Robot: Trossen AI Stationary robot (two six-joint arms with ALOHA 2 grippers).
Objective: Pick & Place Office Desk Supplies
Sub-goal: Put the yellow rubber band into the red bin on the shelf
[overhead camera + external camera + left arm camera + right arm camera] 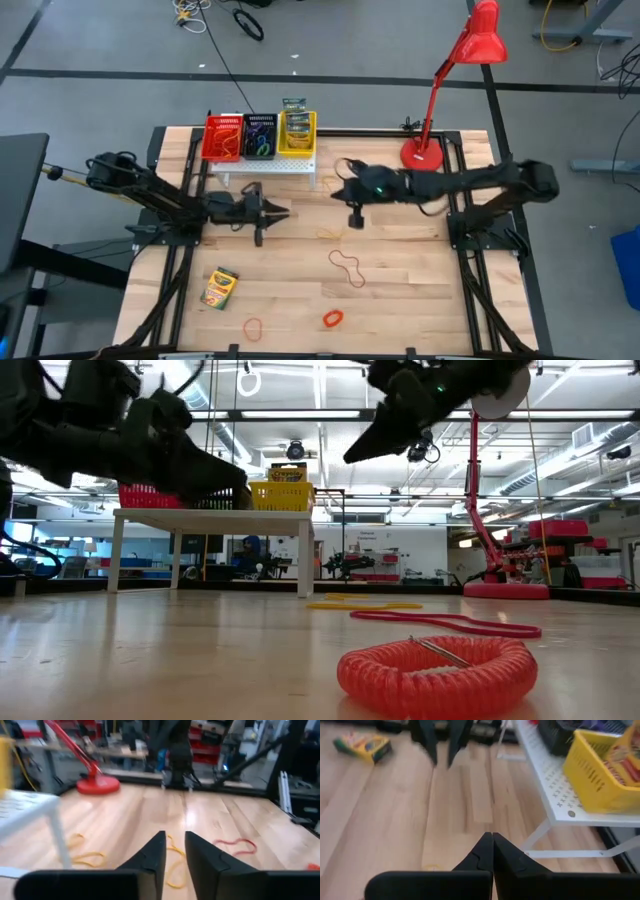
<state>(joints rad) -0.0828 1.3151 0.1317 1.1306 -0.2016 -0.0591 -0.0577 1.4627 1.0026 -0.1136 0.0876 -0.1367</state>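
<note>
A red coil (432, 672) lies near the table's front edge, with a small red band (253, 327) and crayon box (219, 286) beside it. Mid-table, a long red band (347, 268) runs diagonally, below and slightly left of the right gripper (356, 222), whose fingers are pressed together, empty. The left gripper (283, 212) has a narrow gap, holding nothing. A yellow band (330, 234) lies between them, nearer the right. Behind stands the white stand (265, 166) with baskets (297, 133).
</note>
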